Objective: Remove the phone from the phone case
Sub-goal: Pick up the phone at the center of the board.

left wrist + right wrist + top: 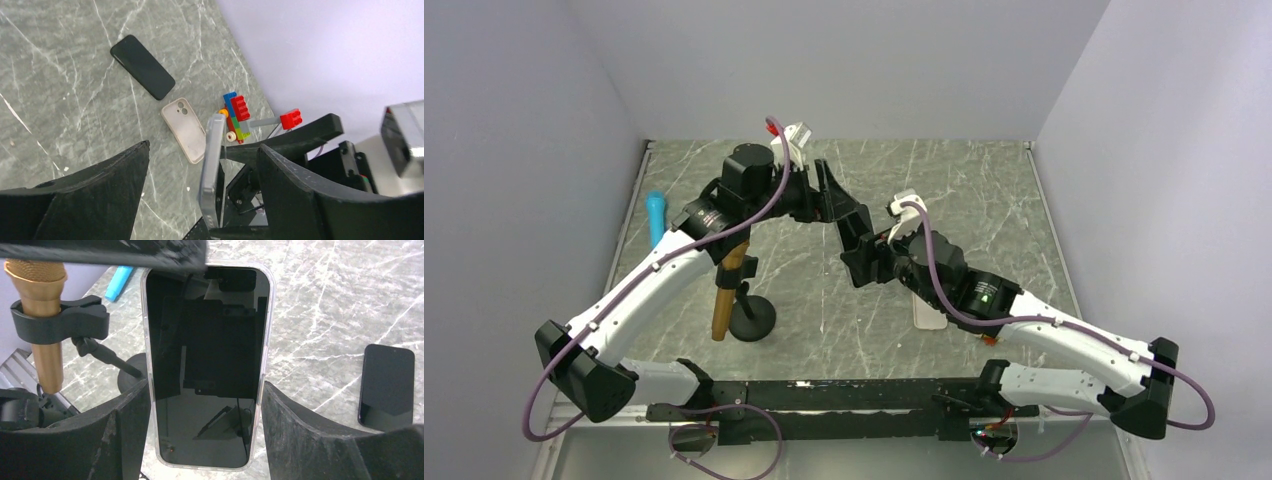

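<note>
The phone [205, 340], black screen toward the camera, sits in a clear case [143, 340] and is held up in the air. My right gripper [204, 390] is shut on the cased phone's two long sides near its lower end. My left gripper [204, 147] is open, with one finger on each side of the phone's top end. The phone shows edge-on there [212, 165]. In the right wrist view a left finger [125, 250] lies across the phone's top edge. In the top view both grippers meet mid-table, left [829, 195] and right [859, 255].
A bare black phone [142, 67] and a beige empty case [184, 130] lie on the marble table. A toy-brick model [237, 117] stands beside them. A gold microphone on a black stand [729, 290] is under the left arm. A blue marker [656, 218] lies far left.
</note>
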Controlling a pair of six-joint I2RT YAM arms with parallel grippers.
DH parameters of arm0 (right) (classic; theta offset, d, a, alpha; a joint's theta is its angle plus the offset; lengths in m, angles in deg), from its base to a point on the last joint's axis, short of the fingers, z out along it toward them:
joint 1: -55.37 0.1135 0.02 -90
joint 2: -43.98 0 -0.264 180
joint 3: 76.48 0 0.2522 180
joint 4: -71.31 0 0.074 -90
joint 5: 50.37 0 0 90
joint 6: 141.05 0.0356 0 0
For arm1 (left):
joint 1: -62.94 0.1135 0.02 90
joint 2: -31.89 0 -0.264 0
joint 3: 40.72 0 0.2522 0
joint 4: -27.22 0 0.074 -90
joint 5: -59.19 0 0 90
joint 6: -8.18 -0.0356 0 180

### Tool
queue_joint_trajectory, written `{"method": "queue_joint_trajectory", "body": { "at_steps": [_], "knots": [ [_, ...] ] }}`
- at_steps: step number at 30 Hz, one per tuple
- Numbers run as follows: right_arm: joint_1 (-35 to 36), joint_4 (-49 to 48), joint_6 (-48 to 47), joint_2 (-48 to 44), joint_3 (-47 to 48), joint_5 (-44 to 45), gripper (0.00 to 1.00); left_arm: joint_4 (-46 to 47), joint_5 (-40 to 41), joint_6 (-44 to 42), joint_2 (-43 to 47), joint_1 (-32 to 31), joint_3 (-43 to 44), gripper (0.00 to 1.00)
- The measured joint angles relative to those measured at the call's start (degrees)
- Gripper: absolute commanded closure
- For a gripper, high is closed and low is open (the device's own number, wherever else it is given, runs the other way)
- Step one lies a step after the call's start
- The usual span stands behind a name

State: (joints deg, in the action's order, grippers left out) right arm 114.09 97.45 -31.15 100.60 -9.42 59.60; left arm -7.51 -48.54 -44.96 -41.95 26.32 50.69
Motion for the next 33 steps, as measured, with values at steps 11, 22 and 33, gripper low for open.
{"method": "queue_joint_trajectory", "body": {
  "at_steps": [11, 22, 33],
  "knots": [
    [5.4, -2.2, -2.2, 2.5, 2.3, 6.2, 1.0, 1.4, -5.7, 1.8, 0.0, -0.1, -4.4, 0.63],
    [7.7, -0.7, -1.9, 4.5, 4.4, 12.2, 0.13, 4.7, -12.2, -1.1, 0.3, 0.0, -5.6, 1.0],
    [7.9, 16.9, 16.4, 1.1, 2.3, 22.8, 0.0, -1.6, -11.1, -22.0, -1.8, 1.6, 6.5, 1.0]
  ]
}}
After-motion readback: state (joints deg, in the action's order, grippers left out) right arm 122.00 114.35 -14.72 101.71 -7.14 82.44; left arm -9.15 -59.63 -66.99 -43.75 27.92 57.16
